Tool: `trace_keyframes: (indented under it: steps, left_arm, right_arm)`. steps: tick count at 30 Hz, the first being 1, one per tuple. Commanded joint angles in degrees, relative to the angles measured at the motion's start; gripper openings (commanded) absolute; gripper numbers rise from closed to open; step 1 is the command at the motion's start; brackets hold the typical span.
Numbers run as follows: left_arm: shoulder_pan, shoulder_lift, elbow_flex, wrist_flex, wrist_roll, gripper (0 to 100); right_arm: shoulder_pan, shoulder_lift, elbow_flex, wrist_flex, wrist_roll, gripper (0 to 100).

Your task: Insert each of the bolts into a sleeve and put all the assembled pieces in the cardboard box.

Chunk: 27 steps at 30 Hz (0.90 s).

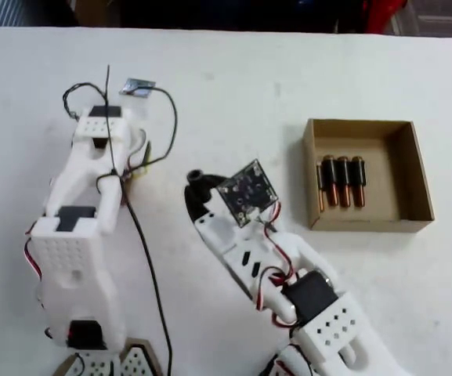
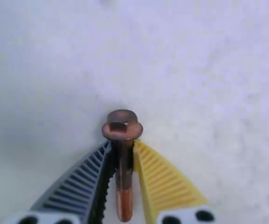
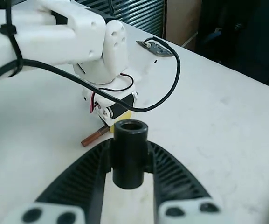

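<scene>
A copper bolt [image 2: 122, 154] with a flanged hex head is clamped between my left gripper's [image 2: 121, 161] grey and yellow fingers, just above the white table. In the right wrist view the bolt's tip [image 3: 95, 136] sticks out below the left arm. My right gripper [image 3: 128, 161] is shut on a black sleeve [image 3: 129, 158], held upright with its bore facing up; in the high view the sleeve [image 1: 197, 183] sits at the table's middle, right of the left arm [image 1: 92, 180]. The cardboard box [image 1: 410, 168] at the right holds four assembled pieces [image 1: 341, 181].
A black cable [image 1: 149, 266] loops from the left arm across the table toward a small board [image 1: 137, 87] at the back. The right arm's body [image 1: 288, 274] stretches toward the front right. Open table lies between the sleeve and the box.
</scene>
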Motion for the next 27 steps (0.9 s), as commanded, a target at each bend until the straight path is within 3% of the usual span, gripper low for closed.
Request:
trace_keyframes:
  steps: [1, 6, 15, 27]
  left_arm:
    - [-1.1, -0.2, 1.1, -0.5, -0.6, 2]
    - [-0.7, -0.3, 1.0, -0.4, -0.7, 2]
    - [-0.5, -0.8, 0.6, -0.4, -0.7, 2]
    - [2.2, -11.9, 5.8, -2.7, -3.3, 2]
  right_arm:
    - [0.2, -1.6, 1.1, -3.2, -0.4, 1.6]
    - [0.4, -1.6, 7.4, -12.7, -0.4, 1.7]
    - [0.4, -1.6, 8.7, -16.0, -0.5, 1.7]
    - [0.5, -1.6, 20.3, -36.6, -0.4, 1.7]
